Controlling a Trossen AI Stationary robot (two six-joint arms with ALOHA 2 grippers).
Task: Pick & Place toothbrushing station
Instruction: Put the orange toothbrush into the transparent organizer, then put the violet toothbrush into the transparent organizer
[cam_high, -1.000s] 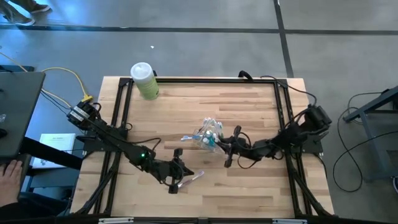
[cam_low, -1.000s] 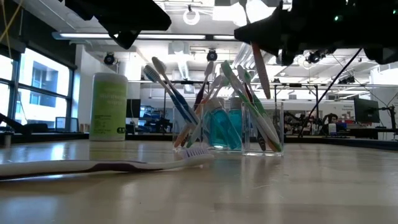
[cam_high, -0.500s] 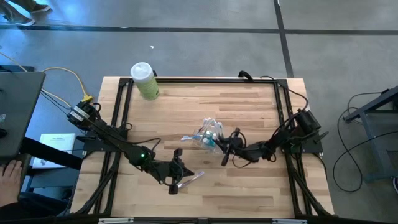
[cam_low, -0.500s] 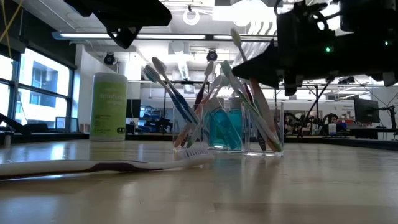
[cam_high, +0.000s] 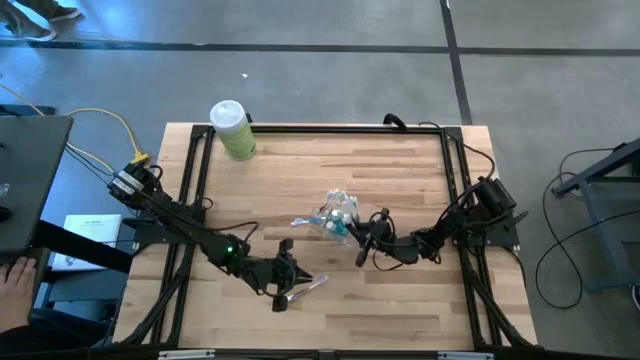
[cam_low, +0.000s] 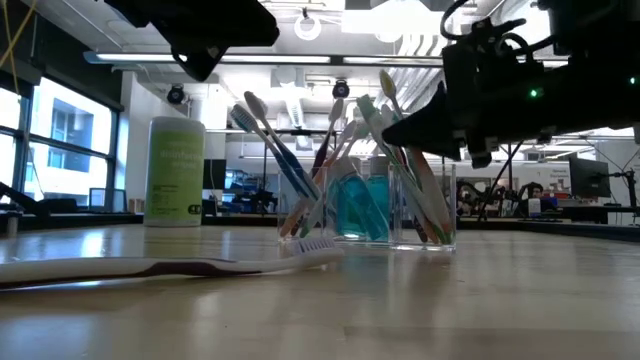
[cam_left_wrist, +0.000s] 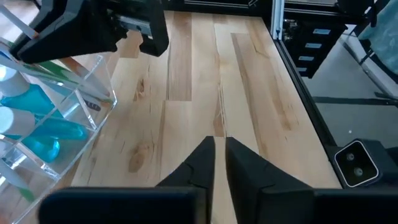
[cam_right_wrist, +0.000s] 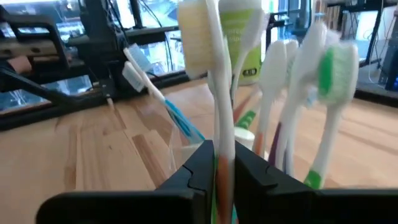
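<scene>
High: cup (cam_high: 337, 222) mid-desk (cam_high: 420, 170); loose brush (cam_high: 303, 288) under left pincer (cam_high: 284, 292).
Low: brushes (cam_low: 400, 160) light, slim, likely slippery.
Left wrist: fingers nearly closed, empty.
Right wrist: right pincer (cam_right_wrist: 219, 163) pinches brush handle (cam_right_wrist: 219, 112); grip mid-handle.

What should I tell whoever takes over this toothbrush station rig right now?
Right gripper: shut on the handle of a yellow-bristled toothbrush, held upright at the clear cup.
Left gripper: fingers close together, holding nothing, raised well over the table near the loose toothbrush.
Things: the cup stands mid-table with a bunch of brushes and the teal tubes in it. The green bottle is at the far left corner.
Done: most brushes are in the cup.
Left: release the held brush into the cup, then probably fetch the loose one lying flat on the table.
</scene>
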